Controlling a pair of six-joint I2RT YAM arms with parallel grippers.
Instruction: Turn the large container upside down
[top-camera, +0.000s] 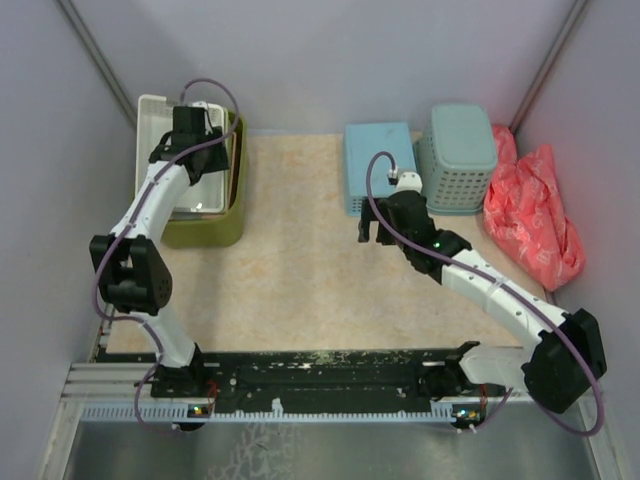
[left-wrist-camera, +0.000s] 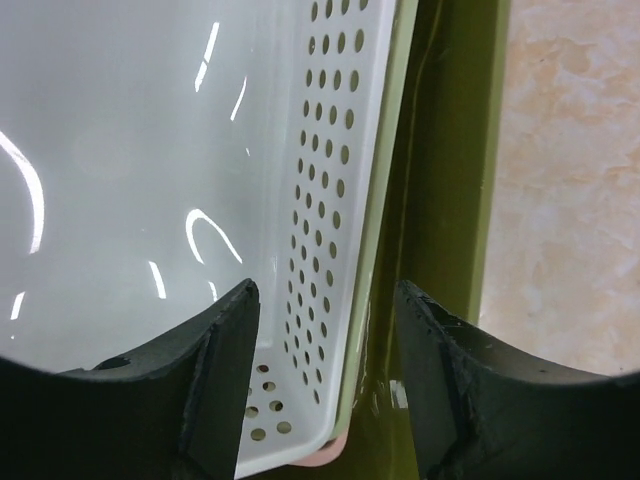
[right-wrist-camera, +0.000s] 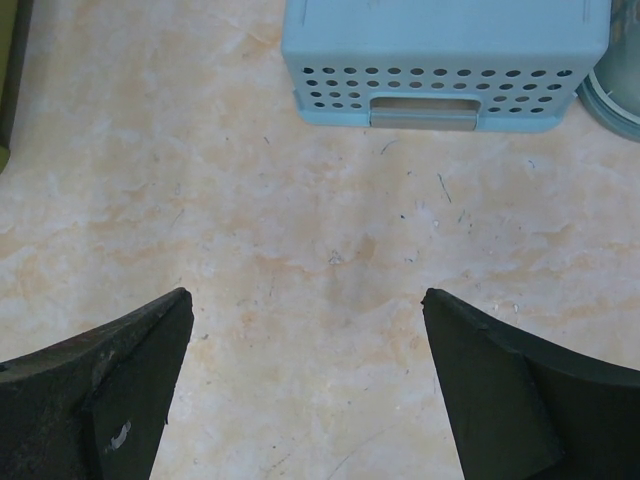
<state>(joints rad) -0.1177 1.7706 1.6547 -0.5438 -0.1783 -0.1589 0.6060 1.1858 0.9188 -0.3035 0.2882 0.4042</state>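
— Which step are you on?

— The grasp. Your large container (top-camera: 214, 233) sits upright at the far left of the tabletop (top-camera: 300, 270), with a white perforated tray (left-wrist-camera: 150, 150) nested inside it. Your left fingers (left-wrist-camera: 220, 400) stand about half-wide over its right-hand side. One is inside the tray and the other is over the gap between the tray and the olive wall. I cannot tell that either presses on anything.

— So what would you pinch there?

— By the look of it, the tray wall, not the tub wall. Settle that first, because a loose tray will likely drop out as the tub tips.

— And your other arm?

— Your right fingers (right-wrist-camera: 120, 400) are spread wide and hold nothing. They hover over bare tabletop near a pale blue perforated box (right-wrist-camera: 440, 50), well apart from the tub.

— What does the next move call for?

— You need a firm hold on the olive rim. Then lift it clear and roll your wrist until the opening faces down.
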